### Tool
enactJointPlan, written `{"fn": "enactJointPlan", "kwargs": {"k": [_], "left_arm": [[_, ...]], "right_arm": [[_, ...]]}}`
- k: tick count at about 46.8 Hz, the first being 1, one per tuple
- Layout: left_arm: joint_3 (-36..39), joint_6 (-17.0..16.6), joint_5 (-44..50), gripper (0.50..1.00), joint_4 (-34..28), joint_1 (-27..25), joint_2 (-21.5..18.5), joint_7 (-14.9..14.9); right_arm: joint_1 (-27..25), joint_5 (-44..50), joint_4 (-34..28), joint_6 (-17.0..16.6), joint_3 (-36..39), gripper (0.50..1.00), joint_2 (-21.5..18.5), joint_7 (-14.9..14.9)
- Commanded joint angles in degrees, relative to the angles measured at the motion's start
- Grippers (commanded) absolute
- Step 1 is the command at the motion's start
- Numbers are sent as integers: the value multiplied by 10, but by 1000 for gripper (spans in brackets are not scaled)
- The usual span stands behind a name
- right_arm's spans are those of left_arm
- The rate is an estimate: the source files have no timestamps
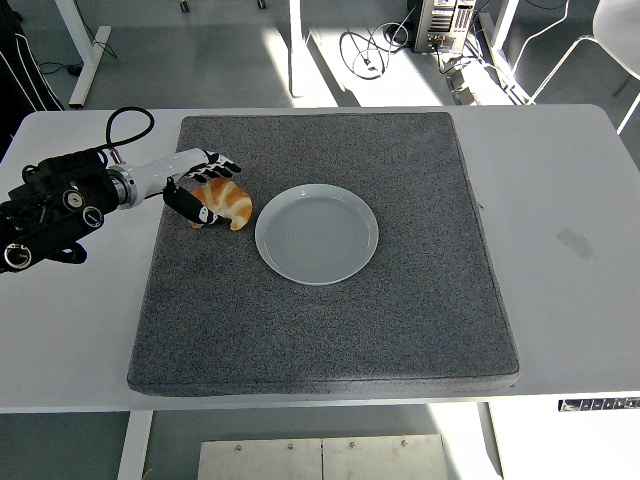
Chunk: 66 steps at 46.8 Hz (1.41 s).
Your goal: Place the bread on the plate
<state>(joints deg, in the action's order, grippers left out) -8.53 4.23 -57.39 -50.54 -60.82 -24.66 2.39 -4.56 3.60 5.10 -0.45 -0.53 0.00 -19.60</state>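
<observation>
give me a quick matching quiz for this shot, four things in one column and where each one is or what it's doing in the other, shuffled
Things:
1. croissant
2. plate
3. left hand
4. grey mat

Places or states:
A. spread across the white table, under the other items
B. empty, near the mat's middle
C. reaching in from the left, fingers open around the bread
D. lying on the mat just left of the plate

Pairs: 1-D, 2-B, 3-C, 4-A

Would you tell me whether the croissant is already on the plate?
No, the croissant lies on the grey mat left of the plate, at the left hand.
</observation>
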Motion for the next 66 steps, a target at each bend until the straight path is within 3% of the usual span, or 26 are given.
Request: {"fn": "enactJointPlan", "kwargs": {"k": [1, 10, 17, 31, 33, 37, 39, 42, 55, 66], "left_arm": [[0, -1, 0, 852, 5, 0, 4, 0], [0, -2, 0, 852, 14, 0, 6, 0], [2, -3, -5, 792, 14, 0, 6, 0], [16, -4, -9, 778, 14, 0, 6, 1], [16, -8, -9, 753, 14, 0, 6, 1], [16, -15, -9, 622, 14, -1, 6, 1], [16, -16, -9, 589, 14, -2, 6, 1], [16, -15, -9, 500, 14, -3, 6, 2], [15, -16, -8, 500, 11, -10, 6, 14], [10, -10, 23, 500, -13, -85, 0, 15]], "right_arm": [[0, 0, 0, 0, 0, 1000, 0, 0], [0, 0, 0, 0, 0, 1000, 0, 0], [0, 0, 0, 0, 0, 1000, 0, 0], [0, 0, 0, 0, 0, 1000, 0, 0], [0, 0, 0, 0, 0, 1000, 0, 0], [0, 0, 0, 0, 0, 1000, 0, 0], [0, 0, 0, 0, 0, 1000, 0, 0], [0, 0, 0, 0, 0, 1000, 0, 0], [0, 0, 0, 0, 0, 1000, 0, 0], [0, 0, 0, 0, 0, 1000, 0, 0]]}}
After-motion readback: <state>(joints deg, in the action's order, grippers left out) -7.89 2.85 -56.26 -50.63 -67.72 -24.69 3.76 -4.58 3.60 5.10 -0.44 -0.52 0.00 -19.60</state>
